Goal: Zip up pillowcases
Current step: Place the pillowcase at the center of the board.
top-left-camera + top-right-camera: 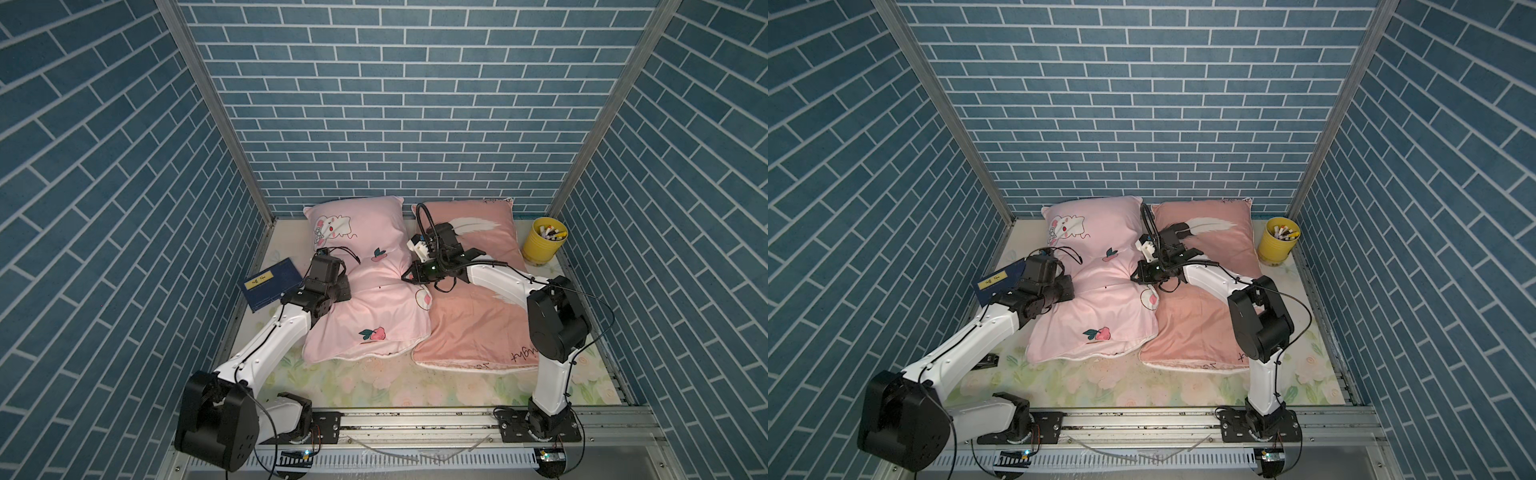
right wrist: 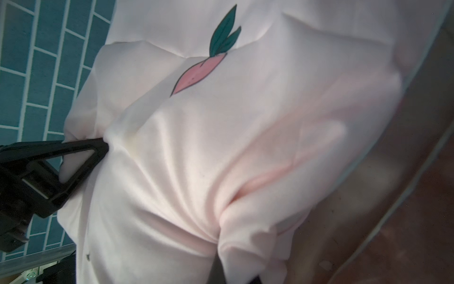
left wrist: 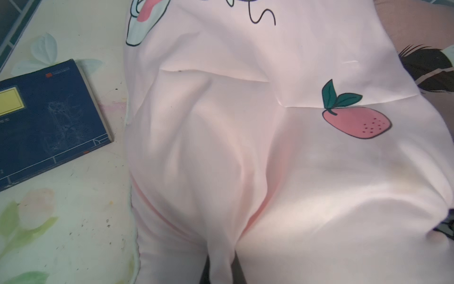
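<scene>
In both top views the light pink pillowcase [image 1: 374, 316] [image 1: 1100, 307] lies at mid-table, its middle cinched between my two grippers. It partly overlaps the salmon-pink pillowcase [image 1: 469, 328] [image 1: 1200, 328] to its right, which shows a feather print. My left gripper [image 1: 347, 291] [image 3: 221, 273] is shut on a fold of the light pink fabric [image 3: 245, 147] at the case's left edge. My right gripper [image 1: 405, 277] [image 2: 235, 270] is shut on a bunched fold of the same case [image 2: 221, 135] at its right edge. No zipper pull shows.
A dark blue book [image 1: 272, 289] [image 3: 49, 118] lies left of the pillows, by the left arm. A yellow cup of pens [image 1: 543, 239] stands at the back right. The floral table cover [image 1: 374, 382] is bounded by blue brick walls on three sides.
</scene>
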